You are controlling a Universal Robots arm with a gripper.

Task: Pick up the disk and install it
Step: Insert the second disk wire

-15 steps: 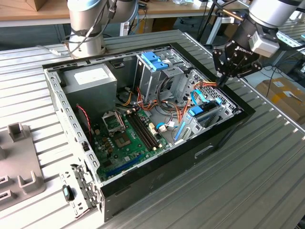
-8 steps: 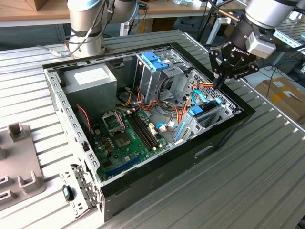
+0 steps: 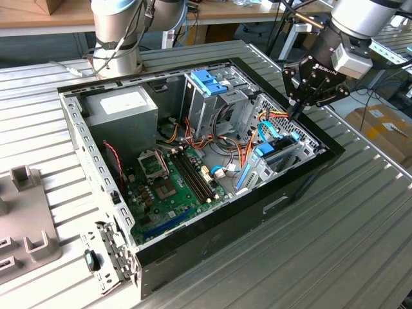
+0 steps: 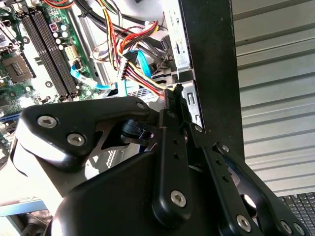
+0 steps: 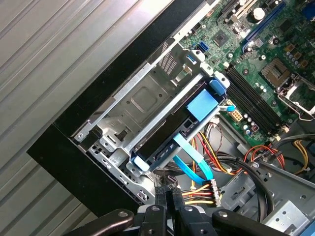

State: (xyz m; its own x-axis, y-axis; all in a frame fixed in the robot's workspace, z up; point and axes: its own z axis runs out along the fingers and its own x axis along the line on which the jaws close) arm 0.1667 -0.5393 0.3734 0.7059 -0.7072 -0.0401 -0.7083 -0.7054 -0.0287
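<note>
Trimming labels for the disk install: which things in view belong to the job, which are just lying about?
Job: tool, disk in its blue carrier, metal drive bay holding it, computer case.
Lying about: power supply, motherboard, grey fixtures beside the case, cardboard box.

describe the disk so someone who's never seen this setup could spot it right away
Find the open computer case on the ribbed metal table, then the metal bay at its corner on the exterior view's right, just below the end effector. The disk sits in that bay: a flat dark slab in light-blue rails with a blue tab, unlike the tall drive cage with its blue latch.
</note>
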